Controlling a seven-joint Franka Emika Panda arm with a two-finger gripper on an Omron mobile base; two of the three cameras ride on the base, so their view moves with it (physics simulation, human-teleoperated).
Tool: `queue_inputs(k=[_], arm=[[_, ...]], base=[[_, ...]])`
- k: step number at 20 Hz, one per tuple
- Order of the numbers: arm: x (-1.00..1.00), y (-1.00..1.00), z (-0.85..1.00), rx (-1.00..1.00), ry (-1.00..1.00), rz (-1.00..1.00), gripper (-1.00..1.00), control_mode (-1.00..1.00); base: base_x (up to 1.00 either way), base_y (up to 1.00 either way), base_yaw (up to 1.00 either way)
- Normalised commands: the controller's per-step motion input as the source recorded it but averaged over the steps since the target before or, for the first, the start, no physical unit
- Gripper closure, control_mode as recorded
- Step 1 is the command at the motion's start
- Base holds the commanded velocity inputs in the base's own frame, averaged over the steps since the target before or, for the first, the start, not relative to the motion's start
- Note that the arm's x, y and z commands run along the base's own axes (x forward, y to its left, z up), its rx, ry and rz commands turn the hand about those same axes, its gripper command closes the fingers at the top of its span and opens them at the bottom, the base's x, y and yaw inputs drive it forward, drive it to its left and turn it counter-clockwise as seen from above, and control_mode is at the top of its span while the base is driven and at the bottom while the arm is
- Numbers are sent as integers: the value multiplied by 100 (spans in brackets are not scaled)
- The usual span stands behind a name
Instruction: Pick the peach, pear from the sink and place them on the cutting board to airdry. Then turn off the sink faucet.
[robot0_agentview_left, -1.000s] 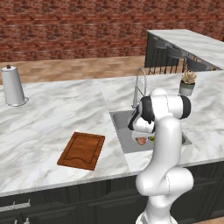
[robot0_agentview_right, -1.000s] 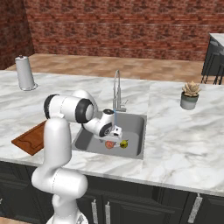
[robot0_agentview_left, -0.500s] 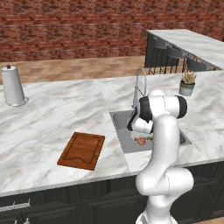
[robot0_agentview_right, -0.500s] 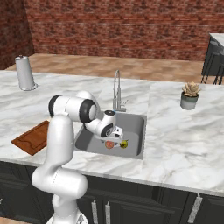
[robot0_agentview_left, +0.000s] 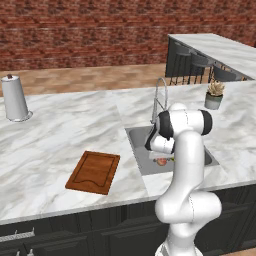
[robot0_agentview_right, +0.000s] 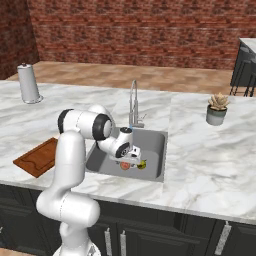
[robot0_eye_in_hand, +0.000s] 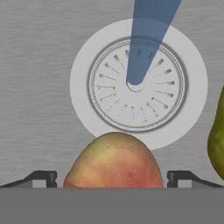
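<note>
Down inside the sink (robot0_agentview_right: 155, 145), the tool (robot0_eye_in_hand: 113, 177) stands wide open, fingertips (robot0_eye_in_hand: 43, 176) flanking the peach (robot0_eye_in_hand: 113, 162); pear (robot0_eye_in_hand: 217, 140) alongside.

Paper-towel roll (robot0_agentview_left: 14, 98), potted plant (robot0_agentview_left: 215, 95)

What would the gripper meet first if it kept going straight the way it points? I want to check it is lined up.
Most likely the peach: it sits between the open gripper fingertips, directly ahead. Behind it lies the sink floor.
</note>
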Motion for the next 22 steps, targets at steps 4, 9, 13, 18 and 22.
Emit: queue_inputs(k=[4,9,13,18,22], arm=[[0,0,-8,0,0,0,-100,-100],[0,0,-4,0,0,0,100,-100],[-8,0,0,0,-2,0,100,-100],[-21,0,3,0,-4,0,100,-100],[-24,0,20,1,-4,0,100,-100]], base=[[0,0,0],[0,0,0],[0,0,0],[0,0,0],[0,0,0]])
